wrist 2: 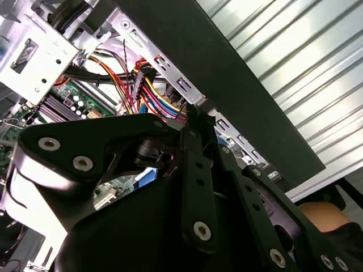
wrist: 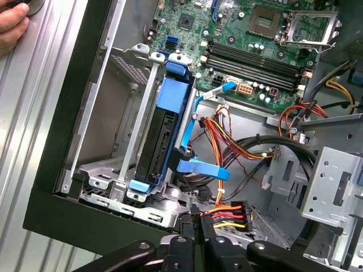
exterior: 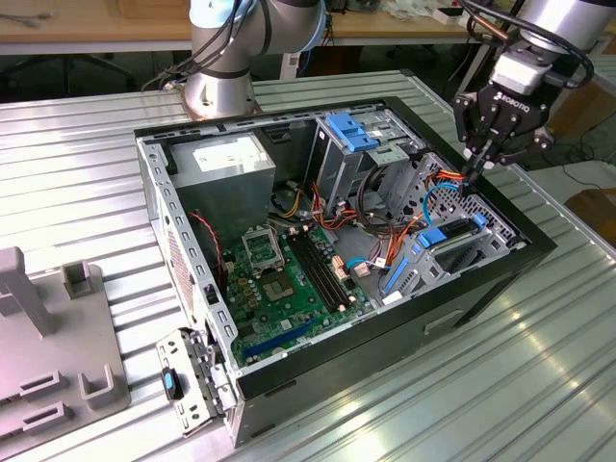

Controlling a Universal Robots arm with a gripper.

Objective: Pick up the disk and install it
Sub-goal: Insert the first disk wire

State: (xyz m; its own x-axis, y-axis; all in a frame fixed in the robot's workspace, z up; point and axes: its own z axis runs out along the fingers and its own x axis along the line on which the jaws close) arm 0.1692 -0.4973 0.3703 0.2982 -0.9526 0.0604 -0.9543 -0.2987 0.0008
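The disk (wrist: 161, 136), a dark slab in a glossy blue plastic carrier, stands on edge in the metal bay (wrist: 108, 187), long axis running 12 to 6 in the first wrist view. The claw (exterior: 474, 171), clenched on the coloured wires, hangs at the case (exterior: 500, 279) rim above the ribbed bench (exterior: 481, 385).

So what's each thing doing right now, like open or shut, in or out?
Black computer case: lying flat, side open.
Grey-metal disk in its bright blue carrier: standing on edge in the metal drive bay.
Black gripper: fingers shut, tips down, gripping the coloured wires at the case's edge.
Silver processor socket: empty.
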